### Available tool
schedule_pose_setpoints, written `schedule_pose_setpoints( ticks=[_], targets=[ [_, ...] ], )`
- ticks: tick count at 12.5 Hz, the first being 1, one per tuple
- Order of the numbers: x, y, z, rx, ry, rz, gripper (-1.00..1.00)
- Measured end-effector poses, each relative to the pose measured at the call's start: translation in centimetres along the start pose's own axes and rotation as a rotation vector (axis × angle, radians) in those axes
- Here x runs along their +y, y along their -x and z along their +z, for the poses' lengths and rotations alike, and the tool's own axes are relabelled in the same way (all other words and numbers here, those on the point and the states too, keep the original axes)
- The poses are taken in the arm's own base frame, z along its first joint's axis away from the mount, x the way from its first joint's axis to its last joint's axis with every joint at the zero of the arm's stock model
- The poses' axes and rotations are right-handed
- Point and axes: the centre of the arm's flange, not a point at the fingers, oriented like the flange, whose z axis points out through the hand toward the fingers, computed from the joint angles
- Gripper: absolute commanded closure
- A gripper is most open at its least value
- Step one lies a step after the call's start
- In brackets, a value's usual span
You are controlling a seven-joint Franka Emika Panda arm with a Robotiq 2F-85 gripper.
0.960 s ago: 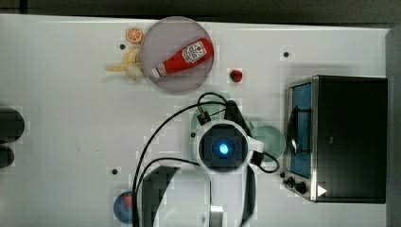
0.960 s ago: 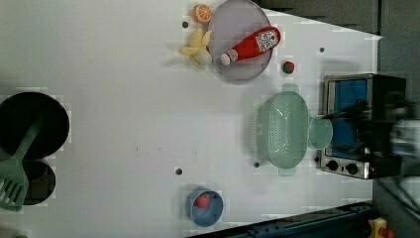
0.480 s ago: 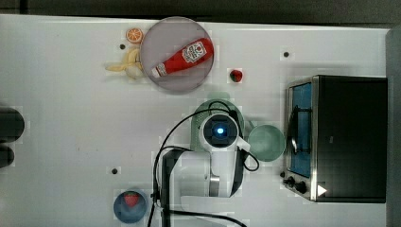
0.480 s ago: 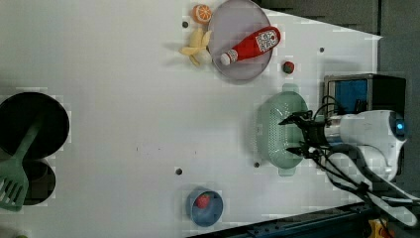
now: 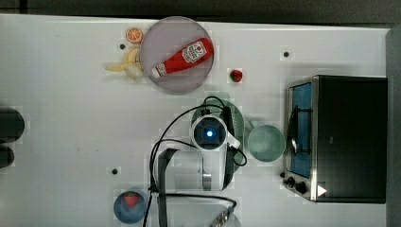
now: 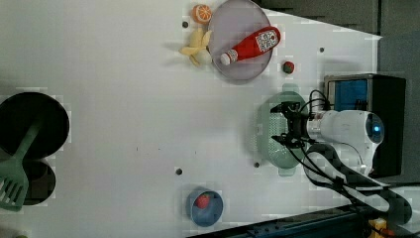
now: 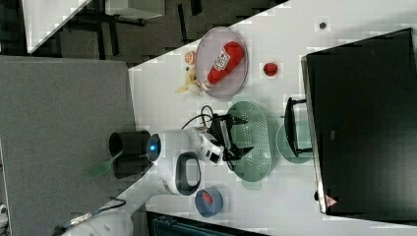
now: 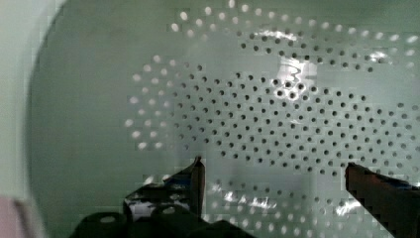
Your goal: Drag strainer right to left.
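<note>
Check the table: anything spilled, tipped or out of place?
Nothing spilled. The ketchup bottle lies on its side on the grey plate. The strainer sits upright, the open gripper over its basin.

Glossy plastic strainer (image 8: 297, 114) (perforated)
</note>
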Motion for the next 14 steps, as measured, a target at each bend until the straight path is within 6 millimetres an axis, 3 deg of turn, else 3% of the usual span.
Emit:
schedule_pose_setpoints(
  ticks=[4, 7, 11, 14],
  targets=[
    [2.0, 0.3, 3.0, -0.010, 0.064, 0.062, -1.00],
    [0.9, 3.7, 2.4, -0.027, 0.042, 0.067, -1.00],
    [-0.7, 9.8, 0.9, -0.058, 0.001, 0.024, -1.00],
    [-0.6, 11.3, 0.2, -0.062, -0.007, 0.026, -1.00]
  ],
)
